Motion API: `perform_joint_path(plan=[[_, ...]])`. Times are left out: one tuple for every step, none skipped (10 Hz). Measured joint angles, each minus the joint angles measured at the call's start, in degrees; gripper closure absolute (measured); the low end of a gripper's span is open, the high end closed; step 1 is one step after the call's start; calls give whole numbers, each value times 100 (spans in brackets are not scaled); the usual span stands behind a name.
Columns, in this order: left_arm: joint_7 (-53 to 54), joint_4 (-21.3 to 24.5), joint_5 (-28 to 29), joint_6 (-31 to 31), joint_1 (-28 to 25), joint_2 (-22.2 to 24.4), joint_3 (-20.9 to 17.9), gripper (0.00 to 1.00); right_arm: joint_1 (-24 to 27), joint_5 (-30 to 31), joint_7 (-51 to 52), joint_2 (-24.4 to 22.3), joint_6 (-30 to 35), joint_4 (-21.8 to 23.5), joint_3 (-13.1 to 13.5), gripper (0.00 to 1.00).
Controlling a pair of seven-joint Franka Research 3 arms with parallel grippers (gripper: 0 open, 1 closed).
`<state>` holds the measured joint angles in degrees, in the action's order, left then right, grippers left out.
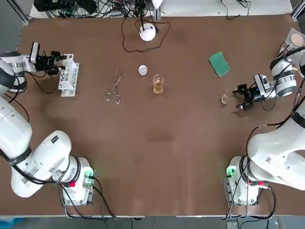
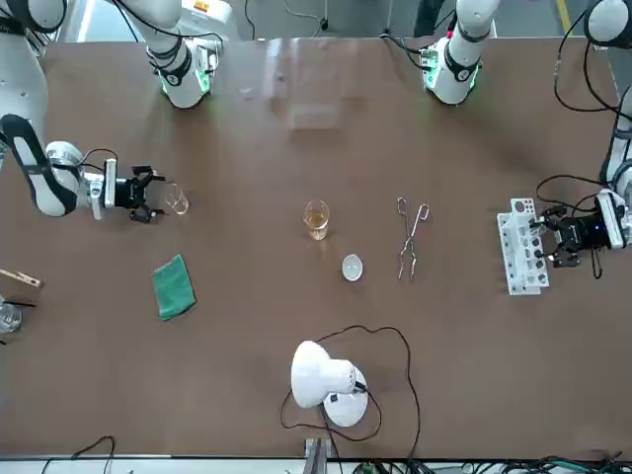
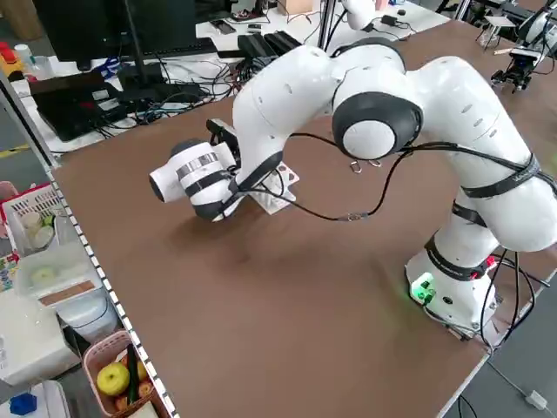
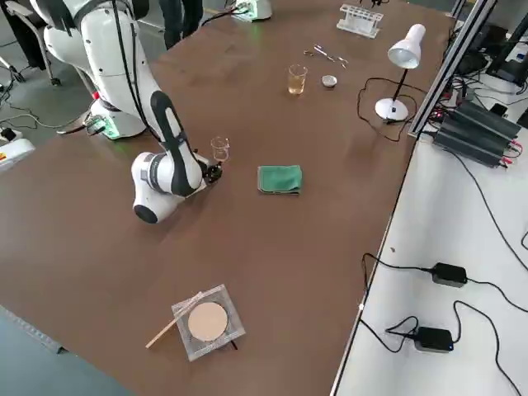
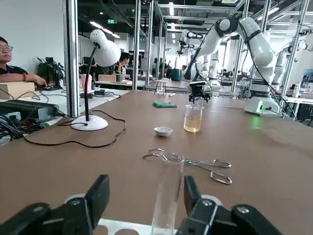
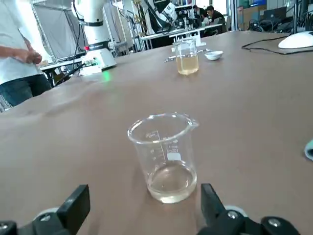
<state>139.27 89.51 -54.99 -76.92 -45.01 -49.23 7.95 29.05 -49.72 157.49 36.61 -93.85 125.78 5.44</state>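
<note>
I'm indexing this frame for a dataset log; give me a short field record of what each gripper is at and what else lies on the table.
Left gripper: open, astride a test tube standing in the white rack
Right gripper: open, small beaker just ahead, not gripped
Middle: glass of amber liquid, white dish, tongs
Elsewhere: lamp, green cloth

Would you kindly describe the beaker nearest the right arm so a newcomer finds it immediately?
On the brown table, look to the robot's right side, where the open jaws of the right arm face a small clear glass beaker, nearer the robot than the folded green cloth. Unlike the central glass beaker of amber liquid, it is nearly empty.
</note>
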Motion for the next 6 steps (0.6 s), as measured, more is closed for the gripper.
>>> perform_joint_path(plan=[[0,11,0,0,-7,-13,0,35,0,0,41,0,15,3,-8,0],[0,17,-1,0,-17,-24,0,37,-1,0,77,0,18,8,-26,0],[1,19,-1,0,-23,-32,0,40,-4,0,131,0,18,8,-43,0],[1,24,-1,-1,-24,-41,0,41,-6,-30,172,0,18,10,-56,0],[1,36,-1,-1,-25,-52,0,40,-15,-102,211,0,18,14,-74,0],[1,48,-1,-1,-25,-59,0,41,-38,-164,241,0,18,19,-90,0]])
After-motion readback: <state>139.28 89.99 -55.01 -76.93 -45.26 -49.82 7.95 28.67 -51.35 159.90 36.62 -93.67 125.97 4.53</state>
